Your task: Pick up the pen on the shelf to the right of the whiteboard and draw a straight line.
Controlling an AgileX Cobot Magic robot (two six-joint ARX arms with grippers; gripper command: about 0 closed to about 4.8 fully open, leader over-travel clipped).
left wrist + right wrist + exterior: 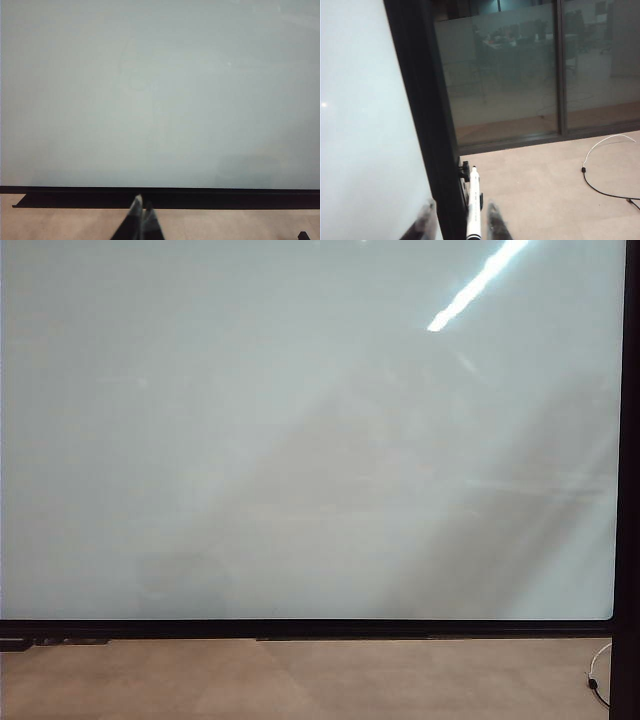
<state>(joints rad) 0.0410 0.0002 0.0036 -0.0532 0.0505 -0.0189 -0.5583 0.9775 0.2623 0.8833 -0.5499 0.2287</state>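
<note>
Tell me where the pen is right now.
The pen shows only in the right wrist view, standing upright beside the whiteboard's black frame, between the open fingers of the right hand.

The pen (473,205) stands upright on a small black holder (465,172) fixed to the whiteboard's (365,150) dark frame, between the right gripper's (459,220) spread fingers, touching neither. Beyond that gripper a cable (600,165) lies on the tan floor (545,190). The floor also runs under the left gripper (140,212).
</note>
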